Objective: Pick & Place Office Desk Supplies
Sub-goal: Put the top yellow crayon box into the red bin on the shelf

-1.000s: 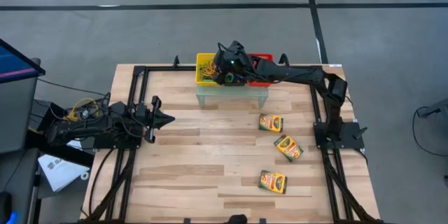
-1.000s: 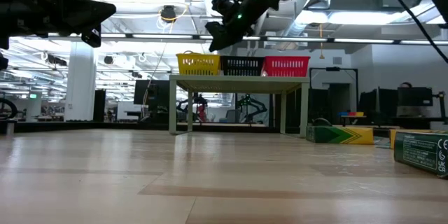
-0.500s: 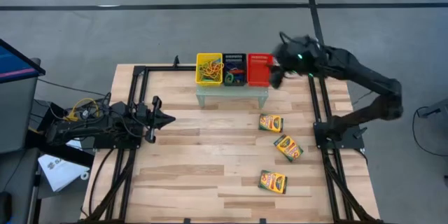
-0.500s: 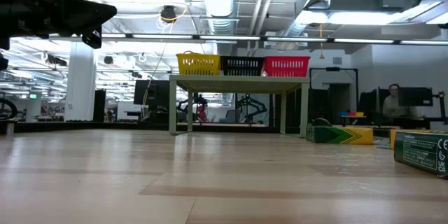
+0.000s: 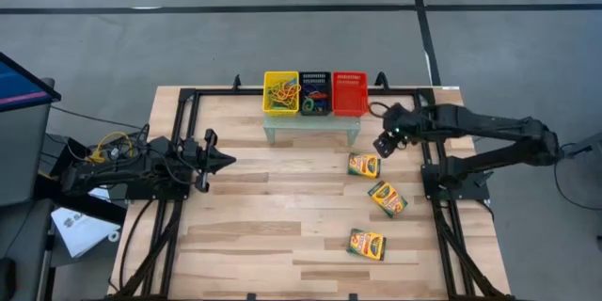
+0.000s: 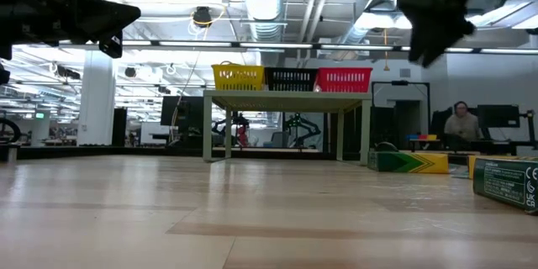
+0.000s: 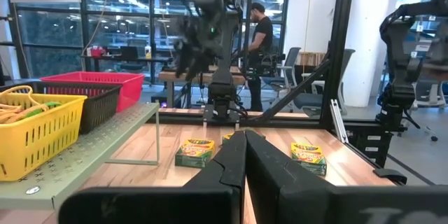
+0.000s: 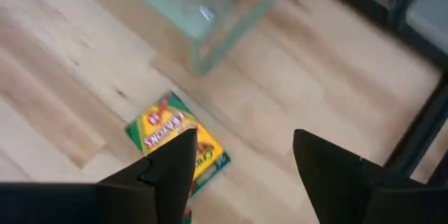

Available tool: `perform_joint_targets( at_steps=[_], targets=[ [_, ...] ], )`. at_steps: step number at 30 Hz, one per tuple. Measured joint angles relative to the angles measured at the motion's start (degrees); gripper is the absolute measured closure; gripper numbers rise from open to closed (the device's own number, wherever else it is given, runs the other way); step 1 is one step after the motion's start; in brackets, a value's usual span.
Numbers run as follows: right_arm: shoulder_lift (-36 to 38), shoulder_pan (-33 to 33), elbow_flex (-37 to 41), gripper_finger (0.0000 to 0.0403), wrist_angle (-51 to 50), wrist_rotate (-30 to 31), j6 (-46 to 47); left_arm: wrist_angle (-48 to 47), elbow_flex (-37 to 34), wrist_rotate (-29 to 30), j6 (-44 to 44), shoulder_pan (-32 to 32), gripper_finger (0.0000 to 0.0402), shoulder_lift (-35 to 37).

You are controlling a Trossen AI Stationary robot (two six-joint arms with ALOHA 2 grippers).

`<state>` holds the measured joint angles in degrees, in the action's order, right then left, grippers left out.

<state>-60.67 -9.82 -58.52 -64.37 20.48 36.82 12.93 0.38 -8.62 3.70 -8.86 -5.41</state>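
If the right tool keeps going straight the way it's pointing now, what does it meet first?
Probably the nearest crayon box, lying flat on the table. The open right tool points down at it, though the line may land just beside it; depth is unclear.

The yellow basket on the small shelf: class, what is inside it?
The yellow basket holds a tangle of rubber-band loops, mostly orange and yellow with some green. Whatever lies beneath that tangle is covered, so the basket's floor cannot be seen.

Three crayon boxes (image 5: 364,165), three baskets (image 5: 315,92), two arms (image 5: 489,132).
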Motion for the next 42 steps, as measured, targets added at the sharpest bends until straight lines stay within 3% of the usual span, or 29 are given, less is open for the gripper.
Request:
perform_joint_targets(
  at_steps=[9, 14, 18, 25, 42],
  targets=[
    [9.07, -2.97, 19.96, 0.0191, 10.84, -9.84, 12.5, 0.0, 0.0, -0.02, 0.0, 0.0, 0.0402, 0.0],
    [9.79, -3.21, 28.87, 0.0194, 15.46, -11.9, 17.95, 0.0, 0.0, -0.02, 0.0, 0.0, 0.0402, 0.0],
    [9.07, -1.84, 33.62, 0.0191, 24.8, -13.83, 20.74, 0.0, 0.0, -0.02, 0.0, 0.0, 0.0402, 0.0],
    [5.06, -1.12, 37.26, 0.0198, 30.63, -13.11, 22.66, 0.0, 0.0, -0.01, 0.0, 0.0, 0.0402, 0.0],
    [-5.67, 0.1, 37.11, 0.0212, 39.27, -12.06, 22.62, 0.0, 0.0, 0.0, 0.01, 0.0, 0.0402, 0.0]
  ],
)
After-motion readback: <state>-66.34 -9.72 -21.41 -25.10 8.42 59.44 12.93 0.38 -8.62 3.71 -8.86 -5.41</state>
